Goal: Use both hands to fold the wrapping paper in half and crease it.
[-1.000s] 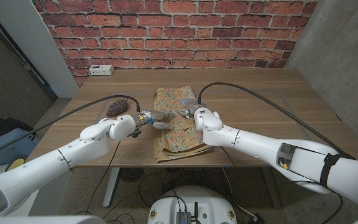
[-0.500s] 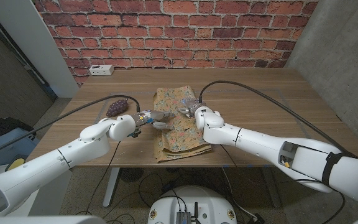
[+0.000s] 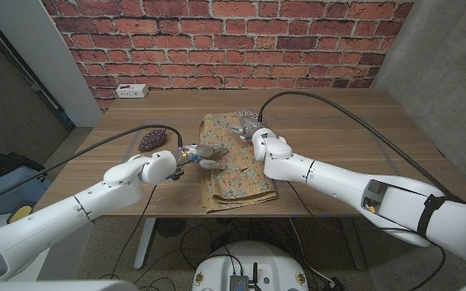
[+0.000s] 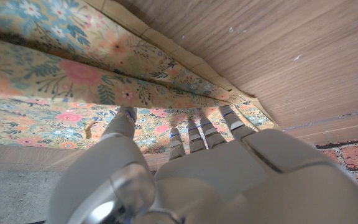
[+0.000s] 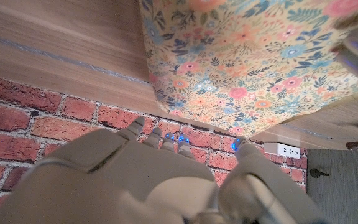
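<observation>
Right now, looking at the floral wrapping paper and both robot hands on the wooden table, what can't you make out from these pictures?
- Left wrist view: the left hand covers its contact with the paper; the fingers reach under a raised fold.
- Head view: the paper's near edge lies on the wooden table; its underside is hidden.

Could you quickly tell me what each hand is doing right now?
Left hand: fingers spread, reaching under a fold of the wrapping paper.
Right hand: above the paper's far part; open, gripping nothing.
</observation>
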Controlling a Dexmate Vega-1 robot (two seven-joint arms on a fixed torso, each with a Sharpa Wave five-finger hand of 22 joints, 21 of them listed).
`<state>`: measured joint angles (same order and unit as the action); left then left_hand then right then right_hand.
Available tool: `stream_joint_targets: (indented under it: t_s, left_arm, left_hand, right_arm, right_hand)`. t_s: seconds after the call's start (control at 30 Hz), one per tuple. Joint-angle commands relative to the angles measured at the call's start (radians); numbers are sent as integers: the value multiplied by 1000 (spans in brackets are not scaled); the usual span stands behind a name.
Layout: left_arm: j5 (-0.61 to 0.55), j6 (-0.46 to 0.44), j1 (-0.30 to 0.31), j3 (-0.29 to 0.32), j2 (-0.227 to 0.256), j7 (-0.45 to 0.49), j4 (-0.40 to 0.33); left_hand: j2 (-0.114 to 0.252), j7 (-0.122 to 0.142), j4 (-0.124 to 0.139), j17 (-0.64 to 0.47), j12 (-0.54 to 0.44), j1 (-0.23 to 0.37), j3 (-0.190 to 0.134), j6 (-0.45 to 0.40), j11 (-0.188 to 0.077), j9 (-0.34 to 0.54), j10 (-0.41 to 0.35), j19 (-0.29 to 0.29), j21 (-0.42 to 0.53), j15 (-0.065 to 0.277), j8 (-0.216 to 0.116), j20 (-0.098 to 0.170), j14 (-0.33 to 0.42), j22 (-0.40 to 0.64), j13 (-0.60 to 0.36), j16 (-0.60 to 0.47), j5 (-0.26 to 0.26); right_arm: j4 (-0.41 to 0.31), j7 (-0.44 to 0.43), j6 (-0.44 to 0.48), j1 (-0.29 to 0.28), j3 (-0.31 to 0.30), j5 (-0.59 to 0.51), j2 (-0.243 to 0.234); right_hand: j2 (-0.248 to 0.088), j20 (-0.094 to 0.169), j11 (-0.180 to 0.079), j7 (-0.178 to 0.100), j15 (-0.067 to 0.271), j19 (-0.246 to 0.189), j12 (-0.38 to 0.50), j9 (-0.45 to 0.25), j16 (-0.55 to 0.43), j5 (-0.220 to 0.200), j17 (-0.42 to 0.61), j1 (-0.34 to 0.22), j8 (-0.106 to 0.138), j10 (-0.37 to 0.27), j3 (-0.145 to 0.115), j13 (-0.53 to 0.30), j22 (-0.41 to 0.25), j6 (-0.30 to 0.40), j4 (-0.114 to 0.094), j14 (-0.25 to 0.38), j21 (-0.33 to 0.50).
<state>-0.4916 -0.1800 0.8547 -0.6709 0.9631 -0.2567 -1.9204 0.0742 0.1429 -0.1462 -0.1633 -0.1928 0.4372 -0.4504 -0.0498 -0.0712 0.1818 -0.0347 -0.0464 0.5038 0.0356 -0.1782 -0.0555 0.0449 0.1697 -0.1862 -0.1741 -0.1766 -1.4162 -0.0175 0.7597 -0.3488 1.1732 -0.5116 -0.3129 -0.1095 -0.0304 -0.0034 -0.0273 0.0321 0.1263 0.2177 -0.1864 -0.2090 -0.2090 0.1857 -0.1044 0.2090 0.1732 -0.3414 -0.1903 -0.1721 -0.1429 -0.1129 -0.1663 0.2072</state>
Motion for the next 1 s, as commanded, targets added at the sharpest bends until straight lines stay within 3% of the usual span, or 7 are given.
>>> stream_joint_targets:
  t_s: [0.03, 0.33, 1.0]
  left_arm:
    - [-1, -19, 19, 9, 10, 7, -22]
    - [-2, -33, 29, 14, 16, 11, -34]
    - [4, -33, 20, 11, 11, 8, -20]
  left_hand:
    - [6, 4, 0, -3, -7, -2, 7, 8, -1, 0, 3, -12, 0, 26, -7, -11, 1, 6, 0, -5, 2]
    - [6, 4, 0, -3, -7, -2, 9, 8, -1, 0, 4, -13, -3, 26, -7, -10, 0, 7, 0, -4, 1]
    - [7, 5, 0, -3, -7, -2, 12, 13, -2, 0, 5, -15, -10, 26, -6, -11, -1, 7, 0, -4, 1]
  right_arm:
    - [165, 1, -19, 62, 9, 26, 78]
    - [296, 41, -30, 99, 47, 60, 127]
    - [445, 120, -80, 129, 121, 107, 187]
  right_hand:
    - [-20, -3, -4, 2, 0, -3, 4, -1, 4, -1, 0, -8, 0, 48, -5, -1, -1, 4, 3, -115, 0]
    - [-19, -2, -5, 3, 0, -4, 4, -2, 5, 0, 1, -7, -2, 40, -5, -1, -1, 6, 1, -113, -2]
    - [-21, 2, -9, 6, 1, 1, 5, -2, 7, 1, 5, 3, -6, 20, -6, -1, -1, 9, -7, -113, -7]
